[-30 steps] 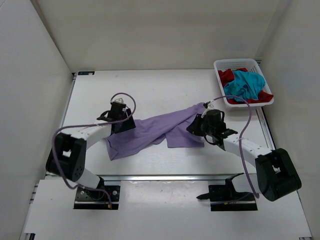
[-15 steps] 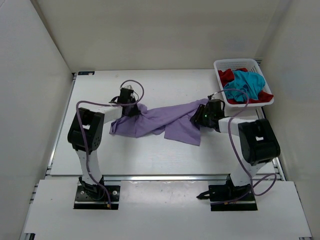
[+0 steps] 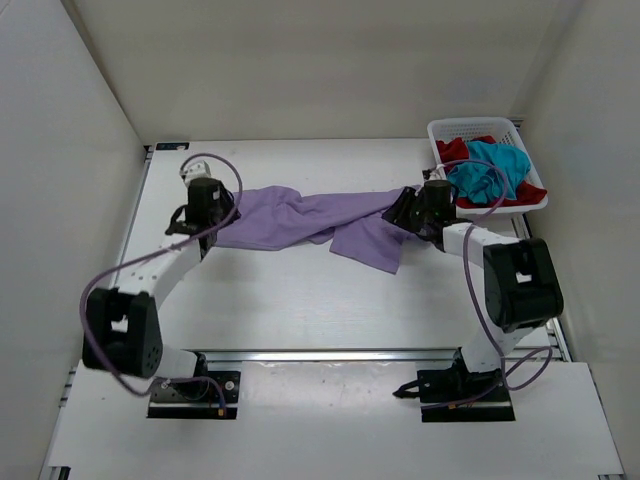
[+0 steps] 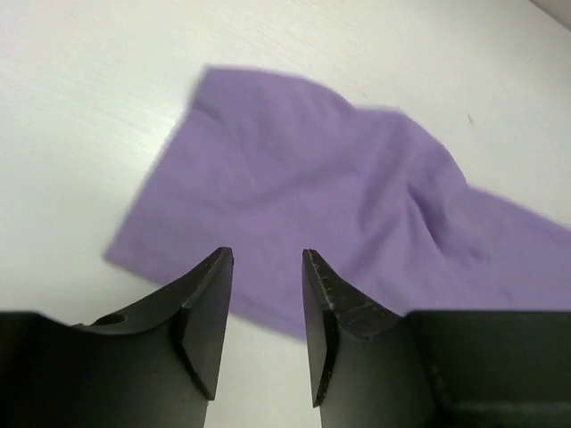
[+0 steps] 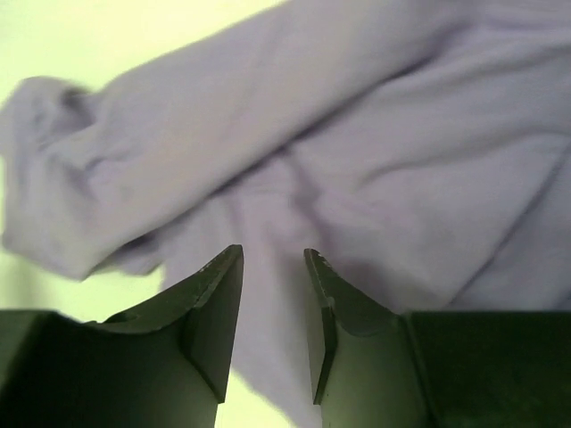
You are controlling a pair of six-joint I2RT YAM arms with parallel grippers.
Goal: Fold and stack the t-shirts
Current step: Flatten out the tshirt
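Left gripper (image 4: 266, 254): my wrist view shows its 2 jaws standing apart with nothing between them. It hovers over the left end of the cloth and grips nothing.
Right gripper (image 5: 272, 252): the same here, jaws parted and empty, cloth beneath them rather than in them.
Lavender shirt (image 3: 300, 215): it lies on the table (image 3: 300, 300), drawn into a long band between my 2 grippers, 1 end under each. A loose flap hangs toward the near edge, right of the middle.
Why it lies so: I judge the band shape comes from a hold at each end, which suits spreading. The flap and the creases tell me it is not yet flat enough to fold.
Red shirt (image 3: 452, 150) and teal shirt (image 3: 490, 168): both are bunched in the basket (image 3: 470, 125) at the far right corner, teal on top of red, out of my working area.
Step in hand: laying out shirt 1 of 3; no fold is made and no stack is begun.
Next move: I would regrip at corners or hem, since the ends under my jaws look gathered.
Risk: the right gripper sits near the basket, so a wide swing there could knock it.
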